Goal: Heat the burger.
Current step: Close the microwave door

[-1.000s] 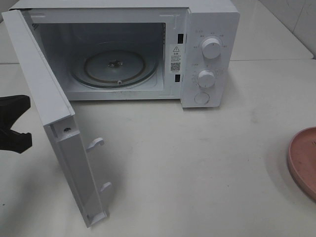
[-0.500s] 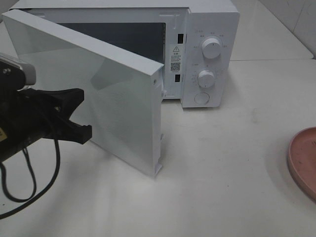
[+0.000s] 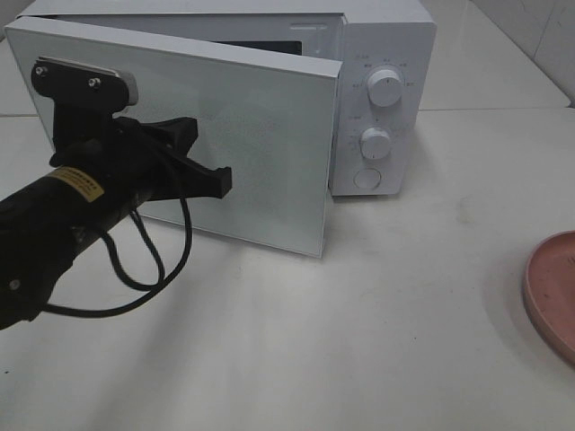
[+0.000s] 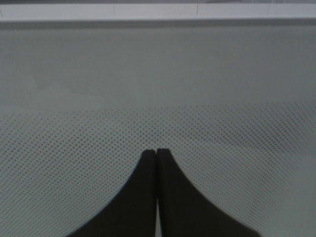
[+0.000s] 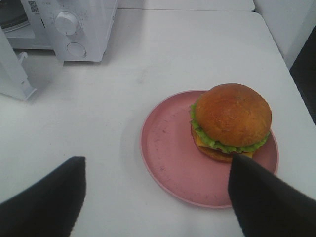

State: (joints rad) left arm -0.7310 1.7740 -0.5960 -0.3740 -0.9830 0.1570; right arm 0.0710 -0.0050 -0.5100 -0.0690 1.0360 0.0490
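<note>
The burger (image 5: 231,122), with a glossy domed golden bun, frilly green lettuce and a yellow cheese layer, sits on a round, flat pink plate (image 5: 168,153) on the smooth white table (image 5: 163,59). The right tool (image 5: 158,197) hovers spread wide above. The left tool (image 4: 156,153), pressed together, meets the dotted microwave door (image 3: 260,135); a yellow label on its arm is unreadable.

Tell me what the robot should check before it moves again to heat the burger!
1. White microwave door open enough for loading: not ok, almost closed.
2. Left gripper off the door: not ok, shut, tips at the dotted door glass.
3. Round golden-bun burger inside the microwave: not ok, on the flat pink round plate.
4. Right gripper ready to grasp: ok, open above the plate.
5. Glass turntable free: cannot tell, the door hides it.
</note>
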